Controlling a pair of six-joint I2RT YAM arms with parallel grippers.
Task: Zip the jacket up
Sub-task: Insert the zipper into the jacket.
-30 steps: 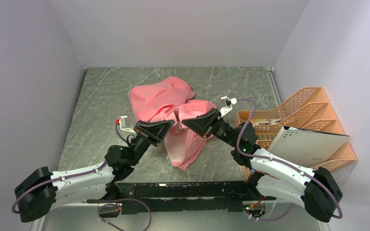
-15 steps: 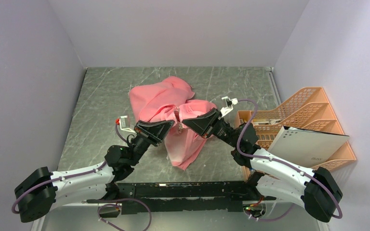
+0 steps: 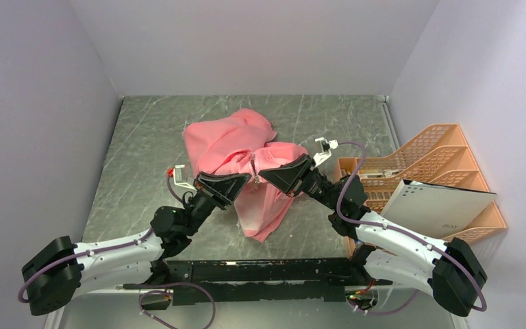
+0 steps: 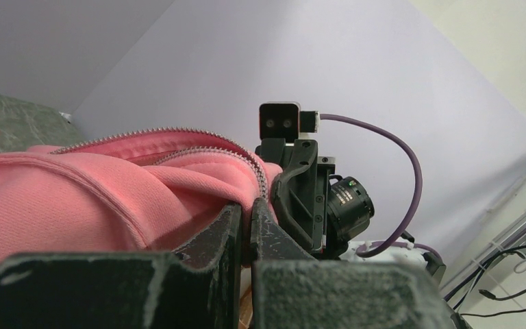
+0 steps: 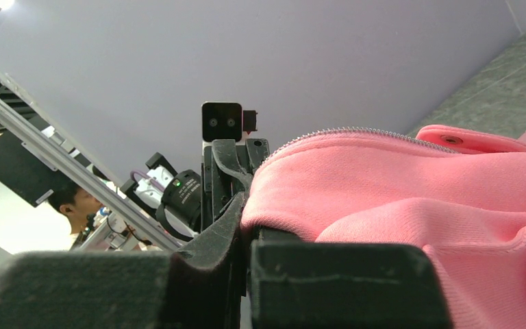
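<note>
Since a second ago my left gripper (image 3: 245,182) has crept a little toward the middle and now sits close to the right gripper (image 3: 266,175). The right arm and the heap of cloth have hardly shifted.

From the top view, the salmon-pink jacket (image 3: 224,140) lies crumpled on the grey marbled table (image 3: 144,133), about mid-table. Its near part is lifted between my two grippers, and a flap hangs down toward the arm bases. The small metal zipper pull (image 3: 253,165) shows just above the gap between the two tips.

On the left wrist camera, the left gripper (image 4: 245,214) has its fingers pressed together, pinching the jacket (image 4: 75,192) at the fabric edge. The zipper teeth (image 4: 178,131) run along the top of the fold. The right gripper (image 4: 300,185) faces it from just beyond.

On the right wrist camera, the right gripper (image 5: 246,229) is likewise clamped on the jacket (image 5: 418,188), with the pink cloth bunched straight into its jaws. A line of zipper teeth (image 5: 356,130) crests the fold, with a small snap (image 5: 452,139) near it. The left gripper (image 5: 227,168) is right opposite. A person (image 5: 75,205) is visible far in the background.

An orange file rack (image 3: 445,147) stands at the table's right edge, holding a white folder (image 3: 438,205).
</note>
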